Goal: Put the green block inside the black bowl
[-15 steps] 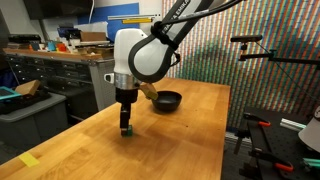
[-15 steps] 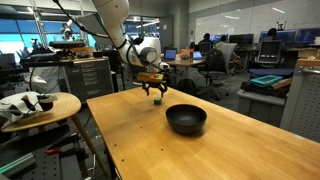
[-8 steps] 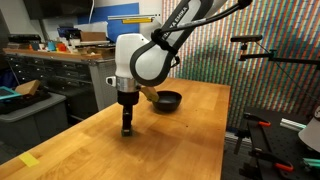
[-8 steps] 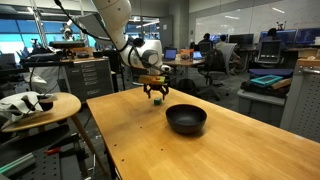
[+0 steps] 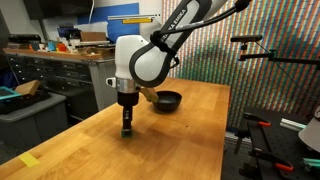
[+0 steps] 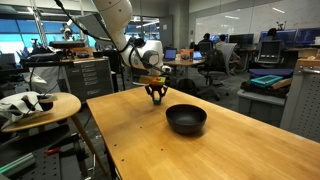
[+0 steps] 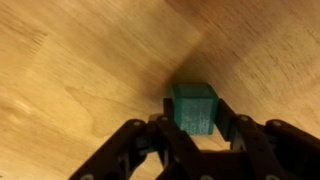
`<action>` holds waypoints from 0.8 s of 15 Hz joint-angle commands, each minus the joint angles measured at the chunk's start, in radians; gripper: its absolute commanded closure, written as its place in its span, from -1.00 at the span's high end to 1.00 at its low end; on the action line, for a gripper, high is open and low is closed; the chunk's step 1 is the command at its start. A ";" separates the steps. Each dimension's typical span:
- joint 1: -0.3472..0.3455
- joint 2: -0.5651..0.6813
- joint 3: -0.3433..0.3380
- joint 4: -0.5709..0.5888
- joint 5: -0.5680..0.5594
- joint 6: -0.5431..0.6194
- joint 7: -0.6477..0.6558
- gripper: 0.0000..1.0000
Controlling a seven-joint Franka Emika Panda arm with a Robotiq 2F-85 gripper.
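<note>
Wrist view: jaws pinch the green block (image 7: 193, 107) at their tips; it could slip before the black bowl (image 5: 168, 100) by the surface's far edge.

You won't find any readable text, label, brand, number or sign in these views; nothing is legible.
</note>
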 commanded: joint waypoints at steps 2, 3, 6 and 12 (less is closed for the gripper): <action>-0.007 0.009 -0.004 0.035 -0.020 -0.042 -0.002 -0.61; -0.007 0.006 -0.006 0.034 -0.020 -0.046 -0.001 -0.62; -0.009 -0.009 -0.016 0.034 -0.022 -0.049 0.005 -0.63; -0.023 -0.053 -0.050 0.062 -0.026 -0.076 0.016 -0.63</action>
